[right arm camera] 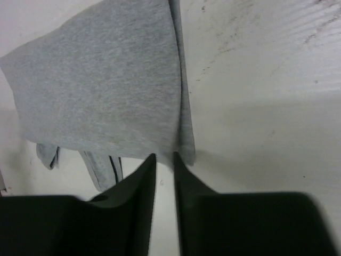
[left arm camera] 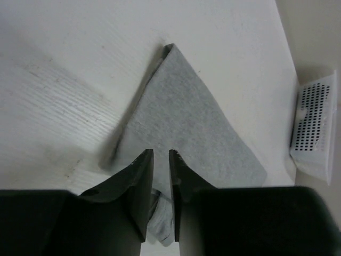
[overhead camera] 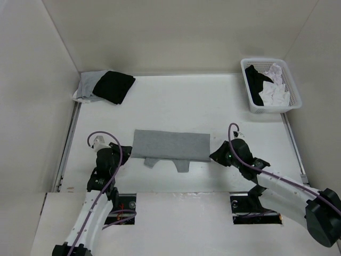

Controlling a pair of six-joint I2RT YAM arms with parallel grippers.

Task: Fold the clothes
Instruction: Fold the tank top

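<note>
The heather-grey top [overhead camera: 170, 145] of the clothes lies folded into a wide band across the middle of the table, with strap parts [overhead camera: 183, 166] sticking out at its near edge. My left gripper [overhead camera: 127, 151] sits at its near left corner. In the left wrist view that gripper [left arm camera: 161, 153] has its jaws a narrow gap apart over the grey cloth [left arm camera: 181, 117], with a bunched bit of fabric lying between the fingers. My right gripper [overhead camera: 216, 154] is at the top's right end. Its wrist view shows the gripper [right arm camera: 164, 156] slightly open at the cloth's [right arm camera: 101, 80] corner, with the cloth's edge showing between the fingertips.
A folded black garment on a light grey one [overhead camera: 104, 85] rests in the back left corner. A white perforated basket [overhead camera: 249, 88] at the back right holds black and white clothes, and it also shows at the right edge of the left wrist view [left arm camera: 314, 128]. White walls enclose the table.
</note>
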